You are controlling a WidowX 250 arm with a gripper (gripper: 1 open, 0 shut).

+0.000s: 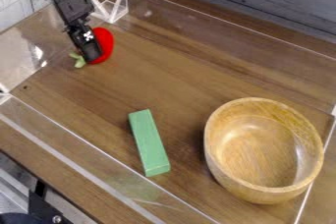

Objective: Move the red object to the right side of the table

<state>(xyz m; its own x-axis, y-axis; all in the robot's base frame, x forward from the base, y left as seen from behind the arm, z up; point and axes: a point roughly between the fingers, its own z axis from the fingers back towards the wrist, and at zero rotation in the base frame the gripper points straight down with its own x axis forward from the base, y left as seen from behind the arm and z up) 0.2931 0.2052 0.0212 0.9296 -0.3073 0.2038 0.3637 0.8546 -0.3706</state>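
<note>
The red object [100, 43], a small bright-red ball with a green stem end poking out at its lower left, sits at the far left of the dark wood-grain table [197, 66]. My black gripper [85, 43] comes down on it from the upper left. Its fingers are closed against the ball's left side and hide part of it. The ball looks tipped, with the stem close to the tabletop.
A green rectangular block [148, 141] lies near the front centre. A large wooden bowl [262, 101] fills the right front corner. Low clear acrylic walls [223, 20] border the table, with a clear corner bracket [116, 8] just behind the gripper.
</note>
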